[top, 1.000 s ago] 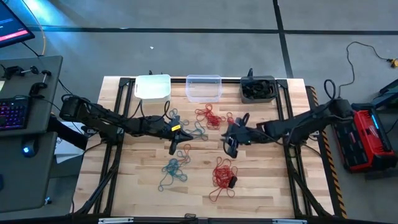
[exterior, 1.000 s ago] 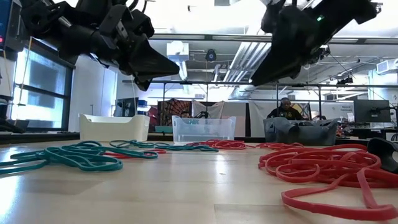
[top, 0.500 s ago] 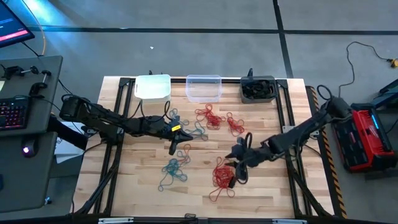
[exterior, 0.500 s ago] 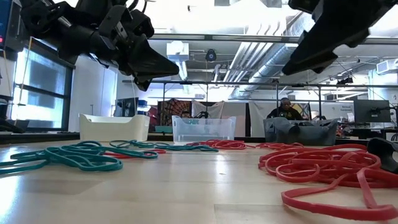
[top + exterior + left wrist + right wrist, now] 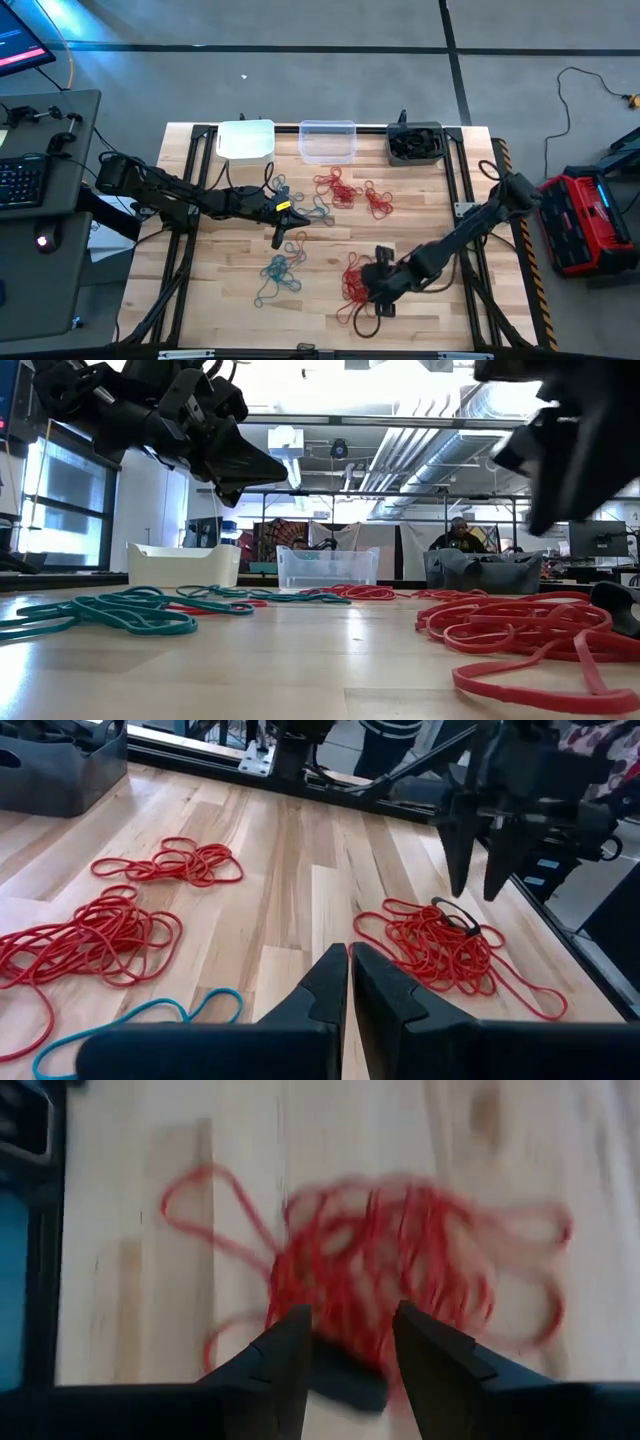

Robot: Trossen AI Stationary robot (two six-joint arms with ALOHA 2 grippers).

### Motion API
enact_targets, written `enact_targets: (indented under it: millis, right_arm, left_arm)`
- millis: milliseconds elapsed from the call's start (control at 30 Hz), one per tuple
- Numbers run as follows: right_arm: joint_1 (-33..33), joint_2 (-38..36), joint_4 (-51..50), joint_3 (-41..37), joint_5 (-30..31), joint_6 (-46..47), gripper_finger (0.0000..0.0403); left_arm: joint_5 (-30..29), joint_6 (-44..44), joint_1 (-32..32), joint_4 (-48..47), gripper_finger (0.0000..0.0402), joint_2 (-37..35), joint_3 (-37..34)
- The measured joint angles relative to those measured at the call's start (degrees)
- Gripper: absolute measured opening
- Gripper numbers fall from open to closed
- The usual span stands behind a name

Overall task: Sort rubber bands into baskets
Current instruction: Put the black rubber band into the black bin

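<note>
Hovering open and empty, the right gripper (image 5: pixel 374 287) straddles the red rubber bands (image 5: pixel 357 281) below.

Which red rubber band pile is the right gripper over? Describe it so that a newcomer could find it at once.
On the light wooden slatted table, look to the near half, away from the three baskets along the far edge. The tangled pile of thin red rubber bands lies there, under the open right gripper. Unlike the two red piles farther back, it has a small black loop on it.
</note>
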Motion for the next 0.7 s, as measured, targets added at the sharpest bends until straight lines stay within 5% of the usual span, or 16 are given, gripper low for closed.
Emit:
enact_targets:
  millis: [167, 700]
  right_arm:
    - [-0.09, 1.29, -9.65, 3.03, -4.34, 8.13, 0.0133]
    - [-3.25, 1.29, -1.90, -2.87, -12.28, 6.60, 0.0133]
  left_arm:
    - [0.00, 0.00, -0.01, -0.11, 0.0010, 0.00, -0.01]
    - [0.00, 0.02, -0.01, -0.70, 0.0010, 0.00, 0.00]
